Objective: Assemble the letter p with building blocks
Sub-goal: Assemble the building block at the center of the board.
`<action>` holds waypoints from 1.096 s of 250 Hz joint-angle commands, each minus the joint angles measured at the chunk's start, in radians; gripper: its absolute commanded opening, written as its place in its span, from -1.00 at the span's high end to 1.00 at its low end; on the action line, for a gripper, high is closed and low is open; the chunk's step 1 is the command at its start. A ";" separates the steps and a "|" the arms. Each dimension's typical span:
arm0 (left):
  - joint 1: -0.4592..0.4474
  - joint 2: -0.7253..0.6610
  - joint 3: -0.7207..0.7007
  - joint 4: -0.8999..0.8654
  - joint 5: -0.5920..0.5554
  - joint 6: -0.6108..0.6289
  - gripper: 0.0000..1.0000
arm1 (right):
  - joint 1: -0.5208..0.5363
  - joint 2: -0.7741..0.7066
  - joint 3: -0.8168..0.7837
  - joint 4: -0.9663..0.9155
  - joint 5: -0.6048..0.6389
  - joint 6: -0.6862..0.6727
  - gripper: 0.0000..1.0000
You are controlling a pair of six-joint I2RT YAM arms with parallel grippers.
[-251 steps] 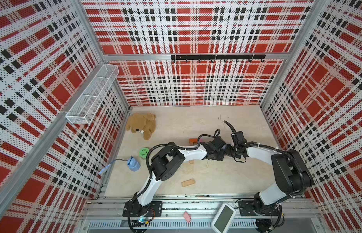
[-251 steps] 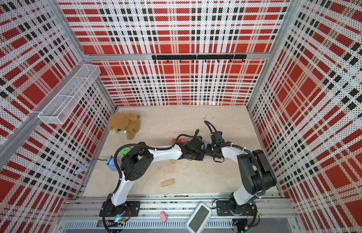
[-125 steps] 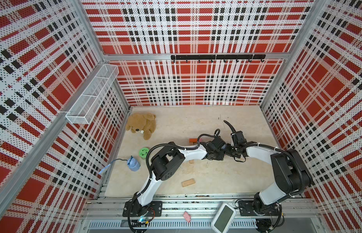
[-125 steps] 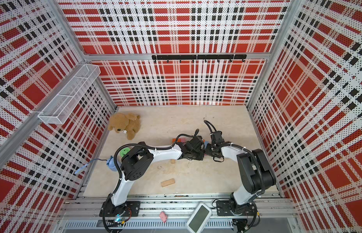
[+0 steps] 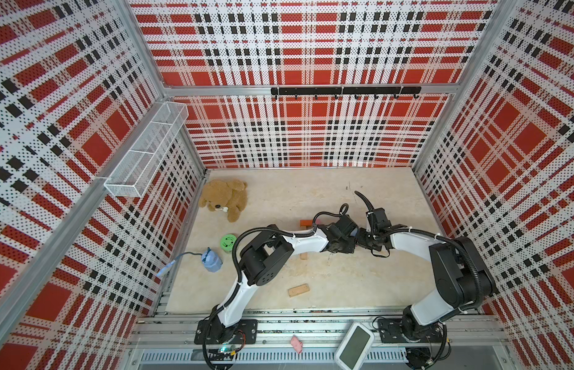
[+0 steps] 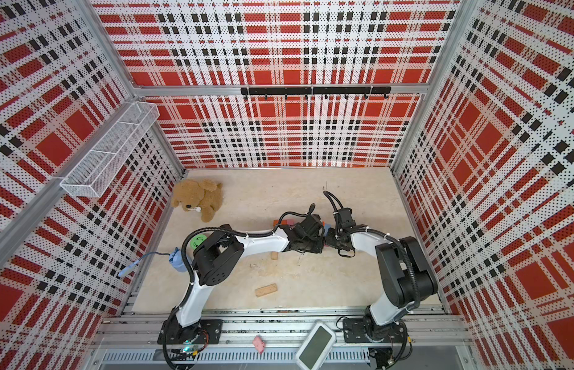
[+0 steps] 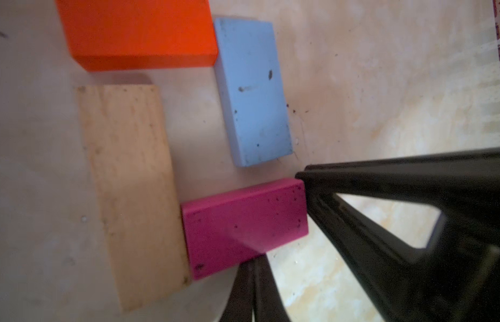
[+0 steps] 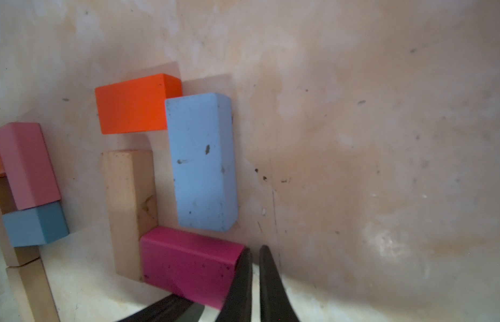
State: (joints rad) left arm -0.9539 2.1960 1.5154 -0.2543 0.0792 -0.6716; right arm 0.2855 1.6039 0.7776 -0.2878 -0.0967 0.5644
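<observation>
Building blocks (image 5: 306,223) are mostly hidden in both top views beneath the left gripper (image 5: 351,245) and right gripper (image 5: 361,238), whose tips meet. One tan block (image 5: 298,290) lies well apart, toward the arm bases.

In the left wrist view, the left gripper (image 7: 253,264) is closed and empty, set against the long side of the magenta block (image 7: 243,225).

In the right wrist view, the right gripper (image 8: 254,253) is closed on nothing at that block's end. The light blue block (image 8: 201,161) lies just beyond its tips.

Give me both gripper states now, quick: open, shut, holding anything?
Left gripper: jaws shut, holding nothing, tips at the magenta block's long side.
Right gripper: jaws shut, holding nothing, tips at that block's end.
</observation>
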 commanded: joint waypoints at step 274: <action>0.014 0.044 0.039 -0.017 0.001 0.017 0.86 | -0.001 0.020 0.017 -0.016 0.034 -0.009 0.78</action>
State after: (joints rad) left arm -0.9485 2.2066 1.5311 -0.2546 0.0822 -0.6682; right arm 0.2855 1.6169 0.7910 -0.2874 -0.0853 0.5640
